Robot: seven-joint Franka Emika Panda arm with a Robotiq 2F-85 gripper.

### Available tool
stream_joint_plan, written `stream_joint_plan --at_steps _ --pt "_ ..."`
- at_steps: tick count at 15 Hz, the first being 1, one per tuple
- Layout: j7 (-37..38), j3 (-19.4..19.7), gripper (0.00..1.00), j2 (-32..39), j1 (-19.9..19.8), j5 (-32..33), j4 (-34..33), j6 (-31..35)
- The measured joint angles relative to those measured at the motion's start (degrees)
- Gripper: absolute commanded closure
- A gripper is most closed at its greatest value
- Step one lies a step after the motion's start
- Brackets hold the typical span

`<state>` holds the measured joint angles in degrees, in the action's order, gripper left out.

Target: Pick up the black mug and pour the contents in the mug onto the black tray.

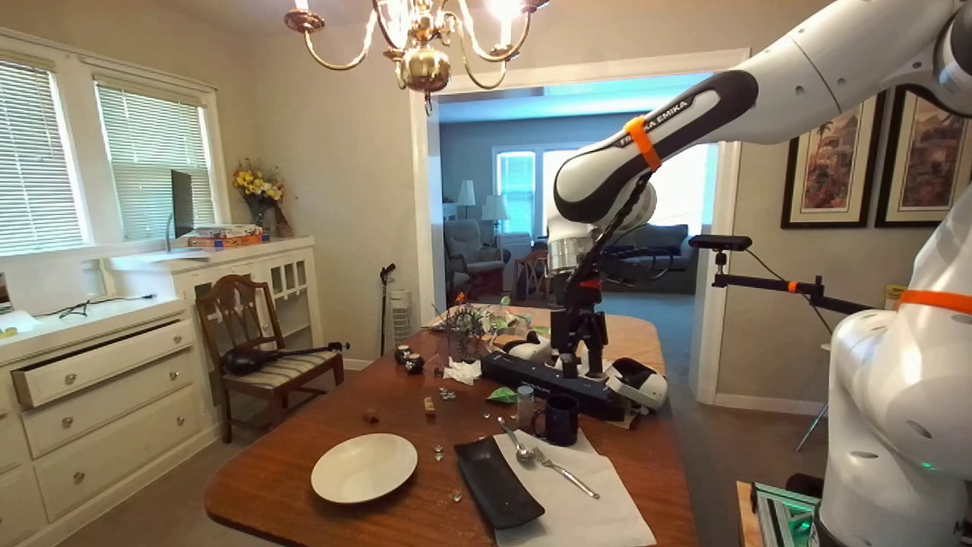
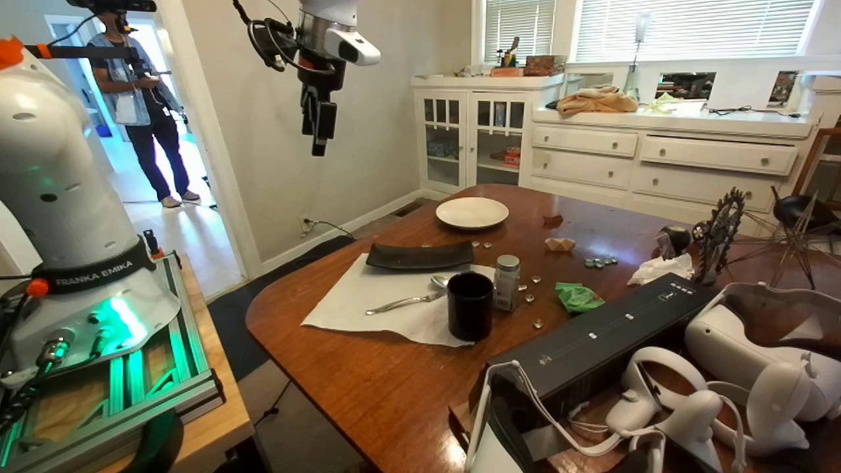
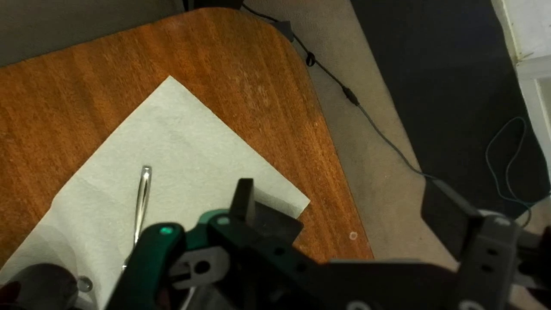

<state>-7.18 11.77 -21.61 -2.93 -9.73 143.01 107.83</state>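
At the left of an exterior view, a wooden chair [image 1: 292, 369] stood apart from the brown table [image 1: 402, 524]. On the table came first a round white plate [image 1: 364, 467], then the black tray [image 1: 497, 482], lying partly on a white sheet [image 1: 600, 520]. A spoon [image 1: 524, 453] and a fork [image 1: 569, 475] rested beside it, and a small glass jar [image 1: 525, 410] stood near the spoon. Just right of the jar, the black mug [image 1: 563, 420] was upright at the sheet's far corner, handle turned left. The gripper [image 1: 582, 371] hung pointing down, well above and apart from the mug; in the wrist view its fingers [image 3: 244, 200] were spread wide. Behind the mug, a long black box [image 1: 524, 374] ran right toward a white headset [image 1: 651, 391], and the robot arm [image 1: 881, 425] stood at the far right.
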Motion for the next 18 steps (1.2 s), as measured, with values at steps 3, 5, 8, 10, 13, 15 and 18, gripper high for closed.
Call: stream_joint_plan --at_steps 3,5,8,10,13,15,18 --pt "5.42 -1.14 0.00 1.26 -1.76 0.00 -0.01 6.01" --pt "10.17 -2.09 0.00 2.94 -2.86 0.07 -0.01 11.20" --pt "17.79 -3.84 0.00 6.71 -4.19 0.81 0.03 20.62" --pt "23.70 -5.02 0.00 9.93 -4.94 2.42 -0.02 27.10" --pt "33.97 -6.23 0.00 15.53 -6.06 6.82 -0.64 35.78" --pt "41.84 -6.18 0.00 19.73 -6.76 11.18 -1.92 39.97" --pt "54.09 -4.32 0.00 26.08 -7.17 18.74 -5.32 42.59"
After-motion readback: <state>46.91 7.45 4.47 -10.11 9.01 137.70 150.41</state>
